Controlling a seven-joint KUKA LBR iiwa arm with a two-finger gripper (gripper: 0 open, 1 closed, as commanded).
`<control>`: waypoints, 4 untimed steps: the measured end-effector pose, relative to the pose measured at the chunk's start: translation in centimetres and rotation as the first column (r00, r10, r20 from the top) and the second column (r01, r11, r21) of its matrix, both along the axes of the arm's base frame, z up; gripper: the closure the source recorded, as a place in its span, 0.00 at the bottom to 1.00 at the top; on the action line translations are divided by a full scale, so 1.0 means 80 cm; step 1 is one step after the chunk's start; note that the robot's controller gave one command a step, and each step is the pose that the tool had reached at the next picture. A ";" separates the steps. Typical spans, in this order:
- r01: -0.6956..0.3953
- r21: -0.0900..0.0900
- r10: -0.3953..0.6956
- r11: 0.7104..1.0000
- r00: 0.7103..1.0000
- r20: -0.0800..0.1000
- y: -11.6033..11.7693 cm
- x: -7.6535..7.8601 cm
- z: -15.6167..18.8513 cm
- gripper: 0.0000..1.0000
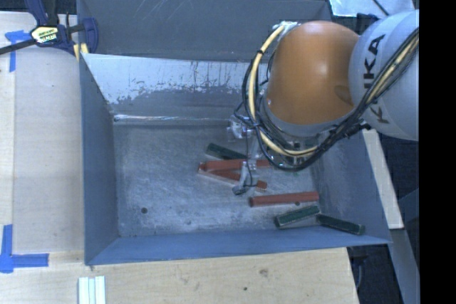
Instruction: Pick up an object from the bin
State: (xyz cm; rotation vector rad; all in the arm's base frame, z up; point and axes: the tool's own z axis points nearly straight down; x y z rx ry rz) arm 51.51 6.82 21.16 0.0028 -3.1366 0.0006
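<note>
The hand (247,180) is placed at the right end of the red bar (221,169), which lies left-right; its spread cannot be told.

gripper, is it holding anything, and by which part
Cannot be told. The gripper is down at the right end of a red-brown flat bar in the middle of the bin, but no hold on it shows.

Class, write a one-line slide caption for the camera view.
Claw over a red-brown bar in the middle of the grey bin, a second red-brown bar and dark green bars nearby.
</note>
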 end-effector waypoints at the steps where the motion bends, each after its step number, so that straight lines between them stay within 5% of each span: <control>1: 0.243 -0.001 -0.243 0.970 0.970 0.003 -0.062 0.069 -0.181 0.00; 2: 0.314 0.002 -0.314 0.950 0.950 0.010 -0.049 0.056 -0.138 0.00; 4: 0.543 0.000 -0.543 0.840 0.840 0.004 -0.046 0.043 -0.177 0.00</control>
